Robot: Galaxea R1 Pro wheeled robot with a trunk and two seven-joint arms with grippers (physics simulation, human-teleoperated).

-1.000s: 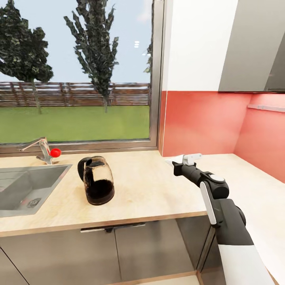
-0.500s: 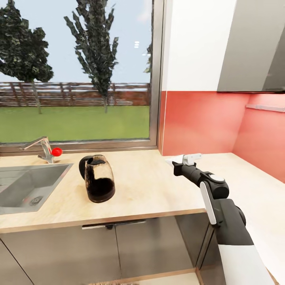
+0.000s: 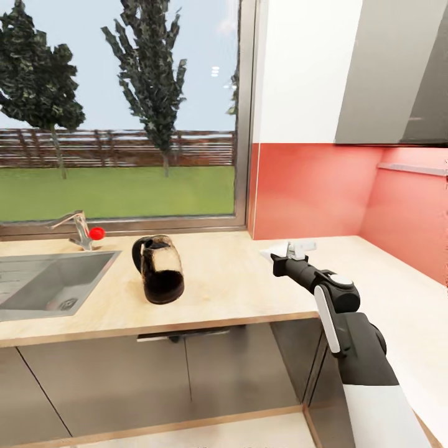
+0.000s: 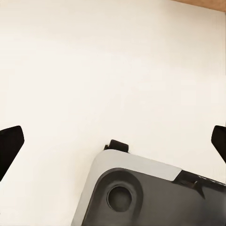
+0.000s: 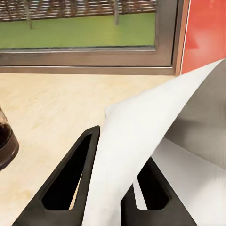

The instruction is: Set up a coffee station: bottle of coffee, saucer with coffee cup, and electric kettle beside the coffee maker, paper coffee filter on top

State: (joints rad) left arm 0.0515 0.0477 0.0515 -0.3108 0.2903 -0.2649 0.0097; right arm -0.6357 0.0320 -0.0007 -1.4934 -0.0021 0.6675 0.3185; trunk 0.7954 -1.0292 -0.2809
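On the kitchen countertop [image 3: 236, 292] stands the electric kettle [image 3: 160, 269], rounded glass with a black handle and a dark lower half, between the sink and my right arm. My right gripper [image 3: 280, 255] hovers over the counter to the kettle's right, shut on the white paper coffee filter [image 3: 267, 254]. In the right wrist view the filter [image 5: 141, 141] fans out between the black fingers [image 5: 70, 179], and the kettle [image 5: 5, 141] shows at the edge. My left gripper [image 4: 113, 141] is open, its fingertips [image 4: 9, 146] wide apart over a pale floor and the robot's base.
A grey steel sink [image 3: 37, 286] with a faucet and red knob [image 3: 84, 231] lies left of the kettle. A window runs behind the counter, and a red backsplash [image 3: 311, 193] turns the corner at the right. Grey cabinet fronts [image 3: 155, 379] stand below the edge.
The whole picture has shifted, so the camera has moved and the counter looks farther and higher. My right gripper keeps its hold on the filter. The kettle stays put on the counter.
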